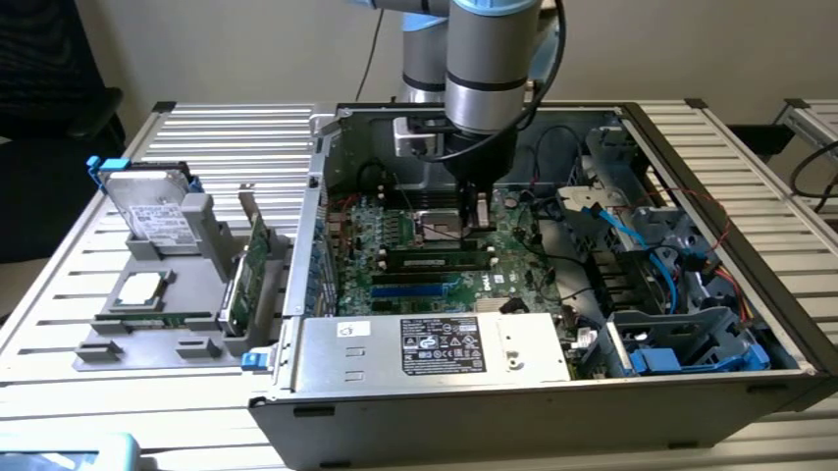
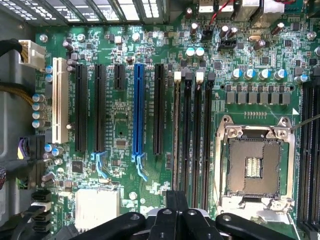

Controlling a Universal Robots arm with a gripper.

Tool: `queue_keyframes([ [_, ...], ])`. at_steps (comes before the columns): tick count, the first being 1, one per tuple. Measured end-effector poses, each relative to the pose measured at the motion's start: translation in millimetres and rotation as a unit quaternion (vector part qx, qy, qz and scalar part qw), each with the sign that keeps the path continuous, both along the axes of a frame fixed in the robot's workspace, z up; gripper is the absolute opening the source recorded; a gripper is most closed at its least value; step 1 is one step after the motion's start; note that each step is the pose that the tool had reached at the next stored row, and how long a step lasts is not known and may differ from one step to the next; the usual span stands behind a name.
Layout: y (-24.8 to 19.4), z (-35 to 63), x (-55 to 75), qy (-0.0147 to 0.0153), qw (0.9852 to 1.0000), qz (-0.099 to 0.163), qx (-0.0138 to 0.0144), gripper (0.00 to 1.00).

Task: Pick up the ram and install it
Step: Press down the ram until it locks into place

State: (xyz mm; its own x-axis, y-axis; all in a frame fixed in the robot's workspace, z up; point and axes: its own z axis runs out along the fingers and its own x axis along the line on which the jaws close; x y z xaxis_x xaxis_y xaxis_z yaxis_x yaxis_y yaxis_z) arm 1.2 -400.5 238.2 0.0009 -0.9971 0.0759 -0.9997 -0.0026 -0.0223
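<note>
Green motherboard [image 1: 433,260] lying flat inside an open computer case [image 1: 550,392], set on a slatted metal worktop [image 1: 223,147]. Hand [image 1: 480,208] reaching down into the case from the grey arm [image 1: 492,59], just above the board beside the empty processor socket [image 1: 443,230]. Closed fully, fingers [image 2: 176,212] pressed together, nothing visibly held between them. In the wrist view, hanging over the near ends of the long black memory slots [image 2: 192,140], with the blue expansion slot [image 2: 138,112] and the white slot [image 2: 61,100] farther off to the side. Ram [image 1: 441,262] seen in the exterior view as a narrow green stick with dark chips, lying along the slots in the middle of the board, just below the socket; seated or merely resting, cannot tell. Outside the case, on the exterior view's left, a grey holder [image 1: 171,294] carrying a hard drive [image 1: 151,211], a processor [image 1: 140,287] and a wider green card [image 1: 251,270] standing on edge.
</note>
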Motion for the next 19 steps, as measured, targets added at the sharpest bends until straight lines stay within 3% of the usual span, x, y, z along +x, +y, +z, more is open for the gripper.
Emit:
queue_keyframes([
  [19, 0.5, -6.9, 6.3, 0.0, 0.9999, -0.017, 0.0006, 0.11],
])
